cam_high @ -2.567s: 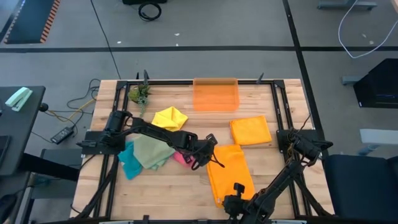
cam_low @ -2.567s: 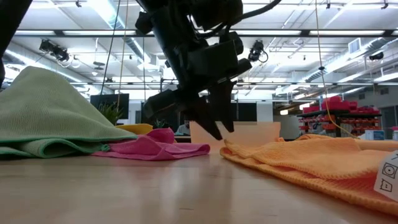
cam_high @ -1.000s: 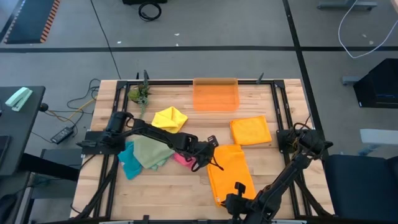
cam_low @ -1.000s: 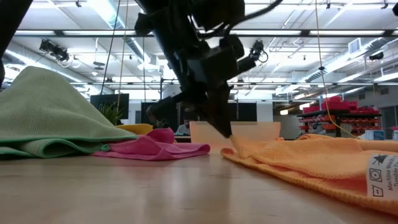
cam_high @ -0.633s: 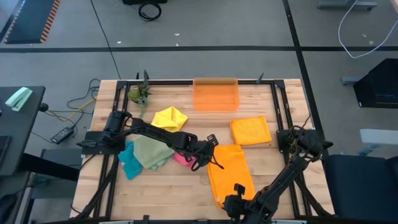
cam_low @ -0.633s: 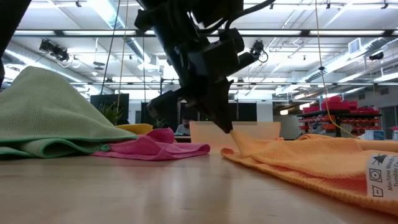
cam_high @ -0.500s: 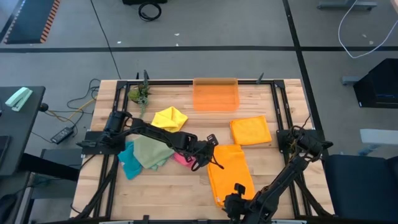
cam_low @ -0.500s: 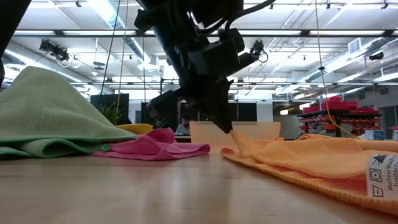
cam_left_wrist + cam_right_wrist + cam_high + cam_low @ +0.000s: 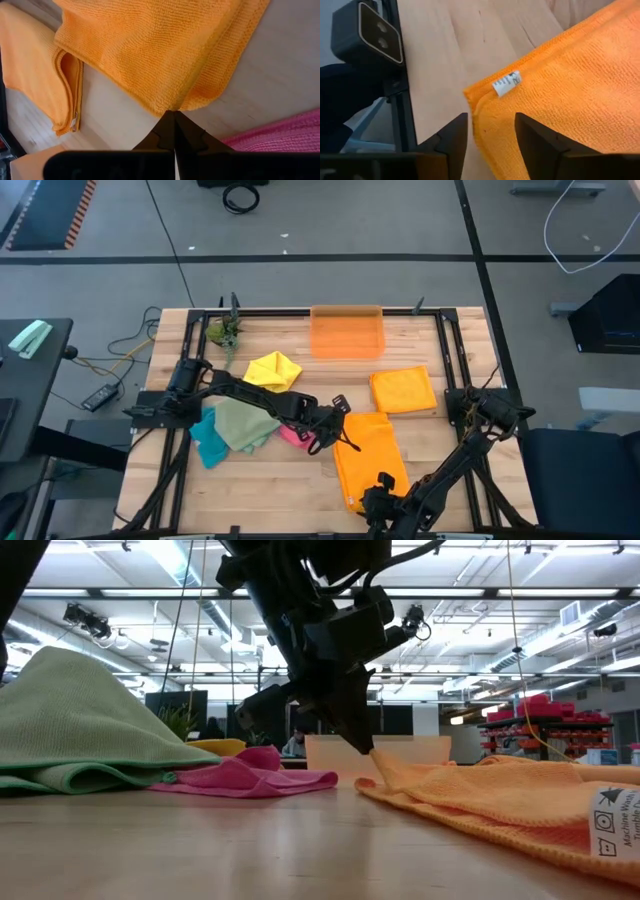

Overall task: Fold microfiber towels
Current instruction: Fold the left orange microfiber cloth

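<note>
- The orange towel [image 9: 368, 456] lies near the table's [image 9: 270, 480] near edge, right of centre, long axis running near to far, tilted slightly leftward at its far end.
- The left gripper [image 9: 340, 437] is pinched together on its far-left corner, lifting it slightly.
- The right gripper [image 9: 490, 134], fingers apart, straddles the near-left corner by the white tag [image 9: 506, 83].
- A folded orange towel [image 9: 403, 390] lies farther right.

Left end effector [image 9: 358, 740] pinched shut on orange towel [image 9: 500, 795] corner, lifting it off tabletop [image 9: 250, 850]. Pink towel [image 9: 245, 778] at 9 o'clock of it, sage green towel [image 9: 80, 725] farther that way.
</note>
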`<state>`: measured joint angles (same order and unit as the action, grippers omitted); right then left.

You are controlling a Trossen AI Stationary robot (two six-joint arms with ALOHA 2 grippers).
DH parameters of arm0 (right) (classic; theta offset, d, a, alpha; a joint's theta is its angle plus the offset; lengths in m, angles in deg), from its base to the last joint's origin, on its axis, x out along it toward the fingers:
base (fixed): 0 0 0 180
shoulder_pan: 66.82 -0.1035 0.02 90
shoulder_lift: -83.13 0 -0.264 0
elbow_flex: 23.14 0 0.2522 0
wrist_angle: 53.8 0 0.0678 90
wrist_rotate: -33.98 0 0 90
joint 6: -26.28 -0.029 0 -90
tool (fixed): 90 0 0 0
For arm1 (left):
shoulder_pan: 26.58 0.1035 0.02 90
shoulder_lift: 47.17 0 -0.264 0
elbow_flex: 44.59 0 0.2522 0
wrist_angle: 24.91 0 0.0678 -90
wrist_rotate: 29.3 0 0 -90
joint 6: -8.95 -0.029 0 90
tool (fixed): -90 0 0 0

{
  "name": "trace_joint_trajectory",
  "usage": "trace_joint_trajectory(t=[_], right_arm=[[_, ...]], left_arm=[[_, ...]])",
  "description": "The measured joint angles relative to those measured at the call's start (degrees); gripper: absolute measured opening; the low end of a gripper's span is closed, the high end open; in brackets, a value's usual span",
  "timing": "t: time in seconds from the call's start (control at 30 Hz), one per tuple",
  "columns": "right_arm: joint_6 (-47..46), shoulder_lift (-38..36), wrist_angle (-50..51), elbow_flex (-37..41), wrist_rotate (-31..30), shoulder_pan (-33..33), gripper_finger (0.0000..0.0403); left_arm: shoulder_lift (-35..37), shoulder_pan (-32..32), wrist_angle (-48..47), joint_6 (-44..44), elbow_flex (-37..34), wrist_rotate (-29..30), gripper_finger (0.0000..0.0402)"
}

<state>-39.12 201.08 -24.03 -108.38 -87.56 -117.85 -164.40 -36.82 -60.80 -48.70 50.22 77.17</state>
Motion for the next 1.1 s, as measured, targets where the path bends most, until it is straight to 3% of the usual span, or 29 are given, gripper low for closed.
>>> trace_joint_trajectory(t=[0.13, 0.27, 0.33, 0.53, 0.8, 1.1], right_arm=[[1.1, 0.0, 0.0, 0.0, 0.7, 0.3, 0.0116], [2.8, 0.0, -0.9, 0.0, 2.0, 0.8, 0.0032], [4.6, 0.0, -2.1, 0.0, 2.0, 0.8, 0.001], [6.8, -0.2, -2.3, -1.1, 1.0, 0.6, 0.0003], [9.2, -4.3, -1.0, -2.3, -5.3, -1.1, 0.0002], [9.8, -4.8, -3.2, -2.3, -6.9, -1.2, 0.0]], left_arm=[[0.0, 0.0, 0.0, 0.1, 0.0, 0.0, 0.0004], [0.0, 0.0, 0.0, 0.4, 0.0, 0.0, 0.0003], [0.0, 0.0, 0.0, 0.5, 0.0, 0.0, 0.0003], [0.0, 0.0, 0.0, 1.1, 0.0, 0.0, 0.0003], [3.9, -0.3, 0.0, 1.9, -0.1, -0.1, 0.0003], [5.6, -1.2, -4.8, 8.2, 0.0, -0.3, 0.0003]])
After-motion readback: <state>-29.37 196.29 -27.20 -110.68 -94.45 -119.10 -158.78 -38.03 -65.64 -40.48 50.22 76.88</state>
